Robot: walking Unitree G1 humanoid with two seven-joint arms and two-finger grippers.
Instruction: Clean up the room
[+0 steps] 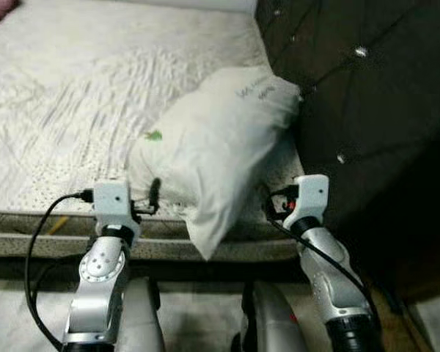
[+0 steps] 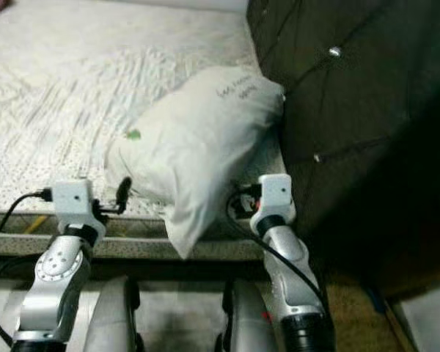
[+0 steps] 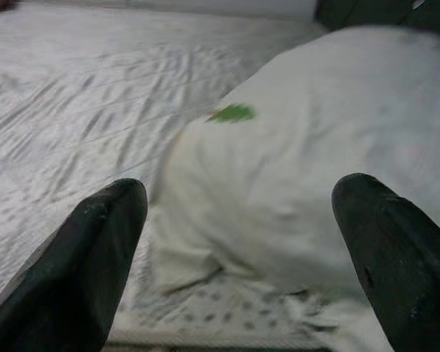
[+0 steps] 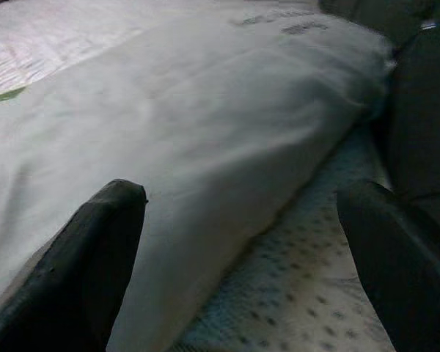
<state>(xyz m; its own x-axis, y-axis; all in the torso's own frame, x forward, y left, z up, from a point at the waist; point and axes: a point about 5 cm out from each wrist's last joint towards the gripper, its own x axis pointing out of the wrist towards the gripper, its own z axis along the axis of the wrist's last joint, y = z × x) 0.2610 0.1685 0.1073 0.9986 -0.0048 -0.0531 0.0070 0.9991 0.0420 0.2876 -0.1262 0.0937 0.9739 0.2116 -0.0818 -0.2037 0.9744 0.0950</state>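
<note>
Ahead of both grippers, a bed [image 1: 73,95] with white dotted sheet; off to the right gripper's right, a dark tufted headboard [image 1: 367,103]. Between the grippers, a white pillow [image 1: 213,147] on the bed's near edge, one corner overhanging; small green mark, dark handwriting near its far end, not legible. Left gripper [image 3: 242,242] spread wide, empty. Right gripper [image 4: 249,249] spread wide, empty, close beside pillow.
</note>
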